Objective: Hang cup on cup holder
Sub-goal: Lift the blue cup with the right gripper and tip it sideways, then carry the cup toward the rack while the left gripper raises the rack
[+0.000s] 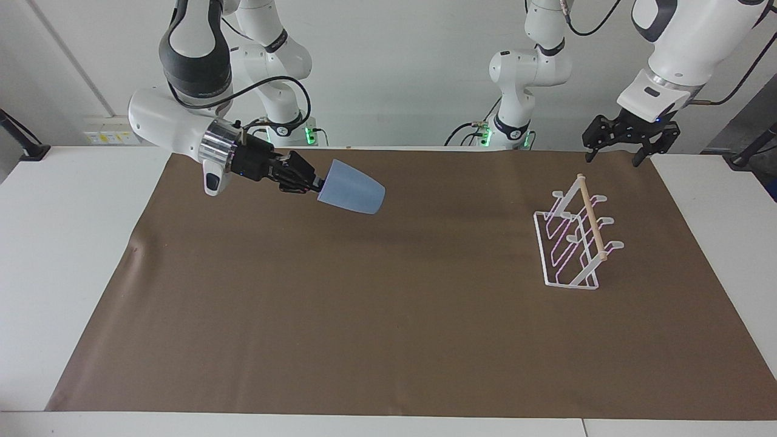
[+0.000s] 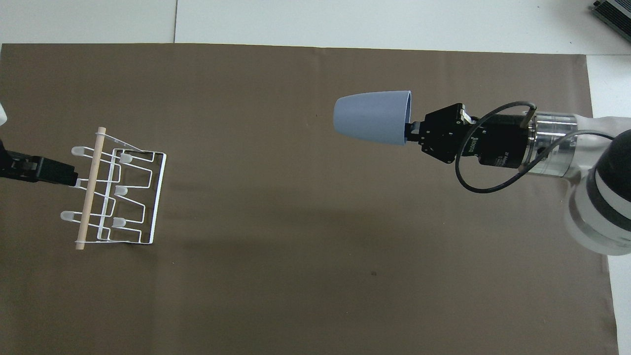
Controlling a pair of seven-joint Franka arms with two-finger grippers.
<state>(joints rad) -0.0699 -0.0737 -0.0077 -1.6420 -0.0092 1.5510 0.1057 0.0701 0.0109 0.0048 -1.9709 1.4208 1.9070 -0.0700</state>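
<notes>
At the right arm's end of the table, the right gripper [image 1: 317, 184] is up in the air over the big brown paper mat [image 1: 388, 340]. Its fingers are pinched tight on the rim of the small light-blue plastic cup [image 1: 352, 195], so it is grasping the cup. The cup lies on its side in the air. Its open mouth faces the gripper, and its closed bottom points toward the left arm's end of the table.

That is the way the cup has to travel. The white wire cup holder with the light wooden rod on top [image 1: 573, 240] stands on the mat at the left arm's end, well apart from the cup. Its prongs with round tips point upward. I think the cup must be carried across the mat and then turned mouth down, so that it can drop over one prong.

The left gripper [image 1: 619, 145] hangs in the air close to the cup holder, on the side away from the cup. Its fingers are spread apart and hold nothing. This arm is much nearer to the cup holder, but it just waits.
</notes>
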